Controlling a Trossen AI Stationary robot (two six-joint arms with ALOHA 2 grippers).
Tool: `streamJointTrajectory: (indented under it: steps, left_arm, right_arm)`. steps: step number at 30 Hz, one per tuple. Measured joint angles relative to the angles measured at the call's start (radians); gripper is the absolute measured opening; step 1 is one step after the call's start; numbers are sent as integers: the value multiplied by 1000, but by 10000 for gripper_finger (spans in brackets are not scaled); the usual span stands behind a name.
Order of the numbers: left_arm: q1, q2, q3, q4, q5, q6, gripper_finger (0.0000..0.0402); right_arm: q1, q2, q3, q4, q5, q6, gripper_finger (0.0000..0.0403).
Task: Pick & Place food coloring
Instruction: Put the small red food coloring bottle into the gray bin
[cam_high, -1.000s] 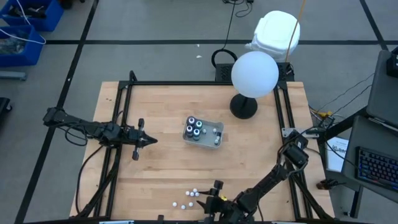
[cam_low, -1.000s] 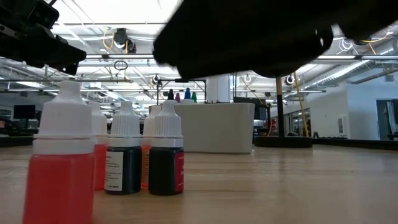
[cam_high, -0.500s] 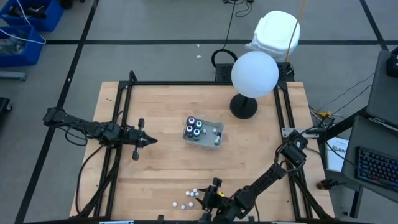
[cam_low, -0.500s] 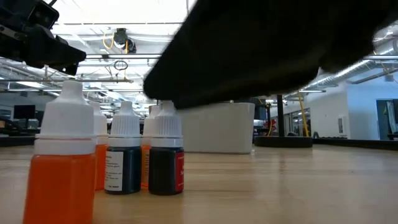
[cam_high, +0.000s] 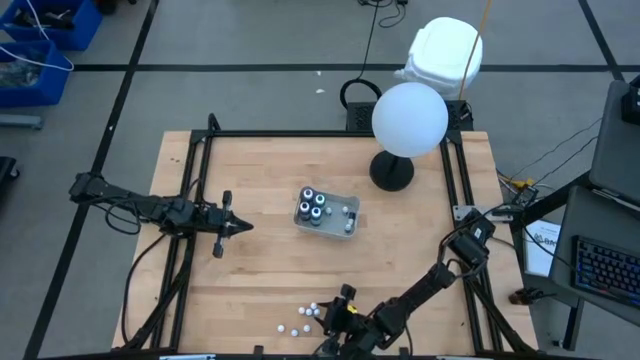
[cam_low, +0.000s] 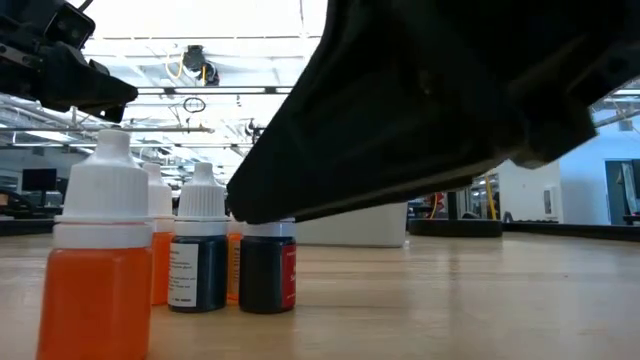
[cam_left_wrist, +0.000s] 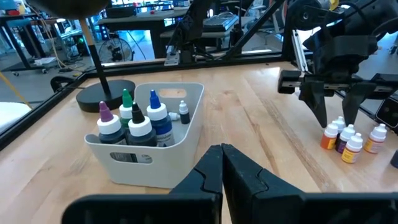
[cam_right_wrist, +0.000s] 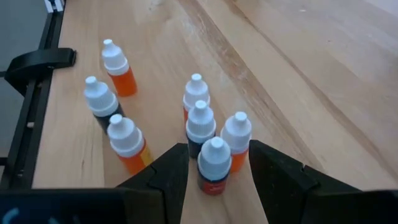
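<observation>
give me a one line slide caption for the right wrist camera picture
Right gripper, jaws open, straddles one white-capped dropper bottle among seven on the wooden table.

Bright overhead light, blurred foreground silhouette

A robotics lab or open workshop hall. The butcher-block wooden table (cam_high: 300, 270) sits in a black metal frame (cam_high: 205, 140) on a grey concrete floor taped with black lines (cam_high: 250, 67). Beyond the table hang exposed ceiling pipes and strip lights (cam_low: 190, 70); beside it stand a computer keyboard (cam_high: 605, 275) and blue plastic bins (cam_high: 40, 40).
</observation>
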Motion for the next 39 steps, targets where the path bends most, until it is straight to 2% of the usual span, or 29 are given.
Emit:
streamJointTrajectory:
  steps: [10,15,24,34,39]
  left_arm:
    - [0,0,0,0,0,0,10]
    - [0,0,0,-1,0,0,10]
    - [0,0,0,-1,0,0,10]
    - [0,0,0,-2,0,0,10]
    - [0,0,0,-6,0,0,10]
  right_arm:
    - [-5,0,-2,1,-7,0,150]
    - [-12,0,-22,2,-50,36,118]
    - [-13,0,-35,4,-50,47,68]
    - [-11,-9,-36,0,-50,15,61]
    - [-5,-54,-37,-51,-44,-17,60]
